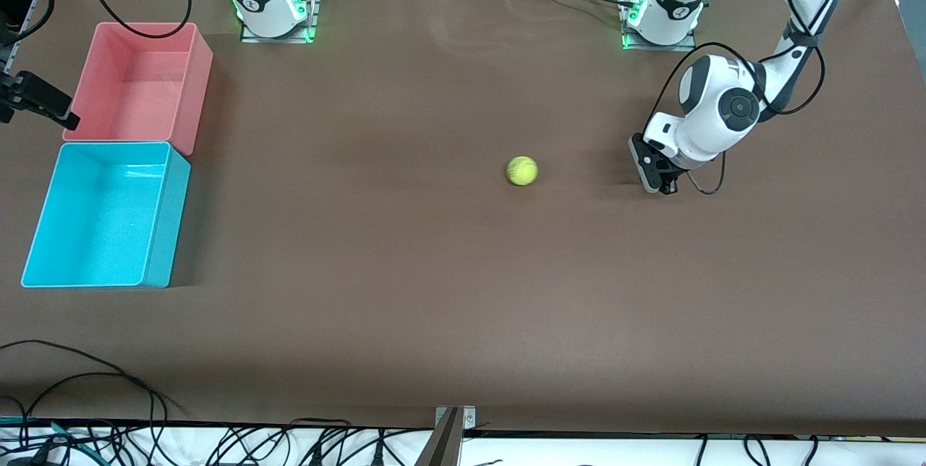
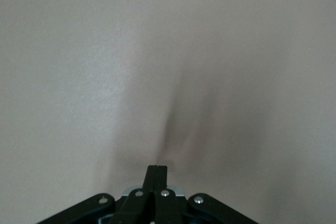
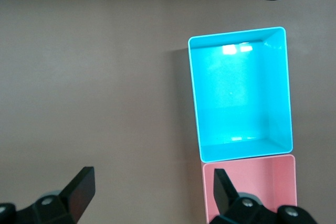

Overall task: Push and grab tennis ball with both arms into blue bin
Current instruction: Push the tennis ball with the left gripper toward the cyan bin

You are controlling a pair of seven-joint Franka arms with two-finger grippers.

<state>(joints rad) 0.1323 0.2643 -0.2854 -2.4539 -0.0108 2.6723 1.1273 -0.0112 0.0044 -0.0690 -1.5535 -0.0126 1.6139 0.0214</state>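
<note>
We see the tennis ball (image 1: 521, 170) alone mid-tabletop (image 1: 434, 270), well apart from the blue bin (image 1: 163, 220), which touches a pink bin (image 1: 199, 82). Our left gripper (image 1: 662, 187), fingers closed, sits low beside the ball. Our right gripper (image 3: 152, 190), fingers open, hangs above the bins.

- front camera is looking down from high across the table (image 1: 448, 292), facing both bases.
- left wrist camera is hovering close over bare tabletop.
- right wrist camera is looking down from high on the blue bin (image 3: 239, 95) and pink bin (image 3: 252, 182), which the front view is also showing.

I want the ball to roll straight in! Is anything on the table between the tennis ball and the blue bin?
Nothing: in the front view only bare brown table lies between the tennis ball and the blue bin.
</note>
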